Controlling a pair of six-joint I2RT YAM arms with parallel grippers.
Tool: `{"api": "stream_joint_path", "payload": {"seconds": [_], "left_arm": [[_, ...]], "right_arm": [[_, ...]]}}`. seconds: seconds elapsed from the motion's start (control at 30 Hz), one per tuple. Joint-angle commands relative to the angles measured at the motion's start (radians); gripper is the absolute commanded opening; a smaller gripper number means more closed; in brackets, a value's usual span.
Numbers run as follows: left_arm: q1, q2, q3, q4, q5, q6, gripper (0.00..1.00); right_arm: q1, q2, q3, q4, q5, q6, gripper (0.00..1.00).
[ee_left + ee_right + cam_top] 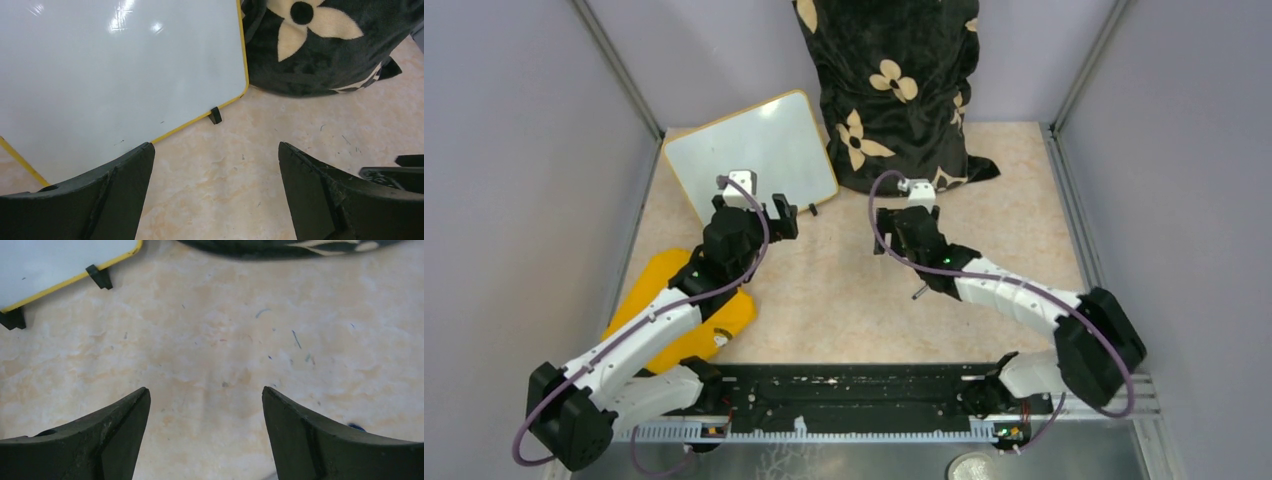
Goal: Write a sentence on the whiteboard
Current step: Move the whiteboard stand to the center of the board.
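The whiteboard (754, 150) lies tilted at the back left, white with a thin yellow rim and small black feet (215, 115). Its face is blank; the sentence does not show on it. It also shows in the left wrist view (115, 65) and at the top left of the right wrist view (60, 260). My left gripper (786, 215) is open and empty just off the board's near right edge, over bare table (215, 150). My right gripper (902, 222) is open and empty over the table to the right of the board (206, 392).
A black blanket with cream flowers (894, 90) is heaped at the back centre, right of the board. A yellow cloth (724, 320) lies under my left arm. A small dark stick (919, 293) lies beneath my right arm. Grey walls enclose the table.
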Motion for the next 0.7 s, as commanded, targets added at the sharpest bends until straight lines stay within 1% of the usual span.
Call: {"api": "stream_joint_path", "payload": {"seconds": [0.0, 0.13, 0.27, 0.4, 0.67], "left_arm": [[-0.005, -0.057, 0.022, 0.007, -0.055, 0.005, 0.99], [-0.005, -0.080, 0.021, 0.005, -0.072, 0.007, 0.99], [-0.005, -0.103, 0.023, 0.000, -0.070, 0.004, 0.99], [-0.004, -0.125, 0.017, 0.003, -0.066, 0.001, 0.99], [-0.007, -0.115, 0.025, -0.001, -0.067, 0.005, 0.98]], "right_arm": [[0.027, 0.158, 0.092, 0.293, -0.066, -0.106, 0.82], [0.078, 0.325, 0.176, 0.420, -0.059, -0.188, 0.83], [0.083, 0.474, 0.313, 0.370, -0.108, -0.207, 0.82], [0.078, 0.582, 0.412, 0.352, -0.142, -0.199, 0.80], [0.059, 0.752, 0.537, 0.320, -0.238, -0.147, 0.78]]}}
